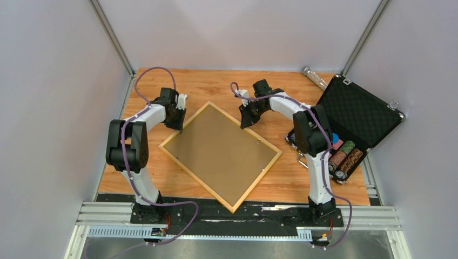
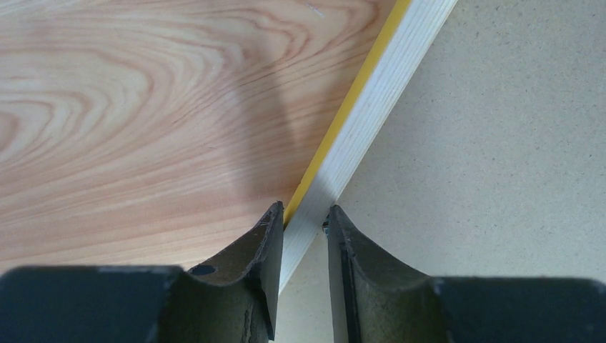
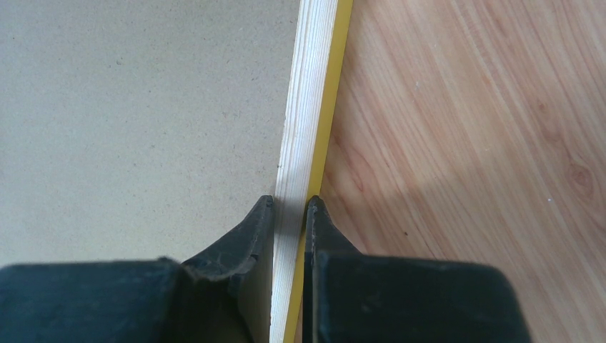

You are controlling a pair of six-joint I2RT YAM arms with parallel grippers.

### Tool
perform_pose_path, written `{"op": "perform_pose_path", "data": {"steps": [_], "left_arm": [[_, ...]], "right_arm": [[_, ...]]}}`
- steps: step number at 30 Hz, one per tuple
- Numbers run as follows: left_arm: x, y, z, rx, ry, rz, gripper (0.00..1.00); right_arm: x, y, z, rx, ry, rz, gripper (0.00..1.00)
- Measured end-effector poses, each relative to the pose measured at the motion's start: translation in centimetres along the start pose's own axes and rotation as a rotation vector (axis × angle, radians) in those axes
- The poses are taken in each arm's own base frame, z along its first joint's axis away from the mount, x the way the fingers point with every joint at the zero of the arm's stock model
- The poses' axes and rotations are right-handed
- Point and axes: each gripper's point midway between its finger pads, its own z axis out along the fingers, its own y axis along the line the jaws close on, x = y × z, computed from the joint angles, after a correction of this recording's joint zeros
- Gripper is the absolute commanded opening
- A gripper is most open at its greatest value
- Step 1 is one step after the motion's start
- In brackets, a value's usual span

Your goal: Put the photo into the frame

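Starting at the right claw (image 3: 289,204): pinched shut across one rail of the thin yellow wooden rectangular picture frame (image 3: 307,107), one finger on the board side, the other on the yellow outer edge. Over to the left claw (image 2: 305,212): straddling the adjoining rail, other side of the far corner, pads right up against the wood, though cannot tell whether truly biting or merely bracketing.

Frame itself: lying back-up and diagonal in the middle of the warm orange pine-grain wooden tabletop (image 1: 205,81), plain brown backing board (image 1: 221,154) seated inside, small clips dotted round the border. No sign of the photo in any view (under the board or somewhere else, impossible to say).

Reads as the right claw steadying the frame while the left works at a small clip on its rail. Calls next for the left to go on turning the clip while the right holds the frame down, so no twisting of that slim rail and no slipping from narrow fingertips.

Outward now: tabletop flat and matte. Near the frame's right corner, an open black foam-lined case (image 1: 359,116) with stacks of coloured chips (image 1: 348,154). Beyond it, a glittery cylinder (image 1: 315,78) at the far edge. Along the near edge, a silver aluminium rail (image 1: 97,213) under both arm bases. Pale grey-lilac walls (image 1: 237,32) on three sides.
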Motion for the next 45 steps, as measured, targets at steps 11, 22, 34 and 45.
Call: {"op": "perform_pose_path", "data": {"steps": [11, 22, 34, 45], "left_arm": [[0.07, -0.04, 0.01, -0.011, -0.012, 0.044, 0.00], [-0.09, -0.42, -0.16, -0.167, -0.025, 0.269, 0.00], [-0.10, -0.58, -0.21, -0.272, -0.046, 0.392, 0.00], [-0.18, -0.44, -0.23, -0.195, -0.031, 0.360, 0.02]], "right_arm": [[0.01, 0.00, 0.00, 0.000, 0.000, 0.000, 0.02], [0.00, 0.00, 0.00, 0.000, 0.000, 0.000, 0.02], [0.01, 0.00, 0.00, 0.000, 0.000, 0.000, 0.07], [0.33, 0.03, -0.17, 0.001, 0.011, 0.037, 0.23]]}}
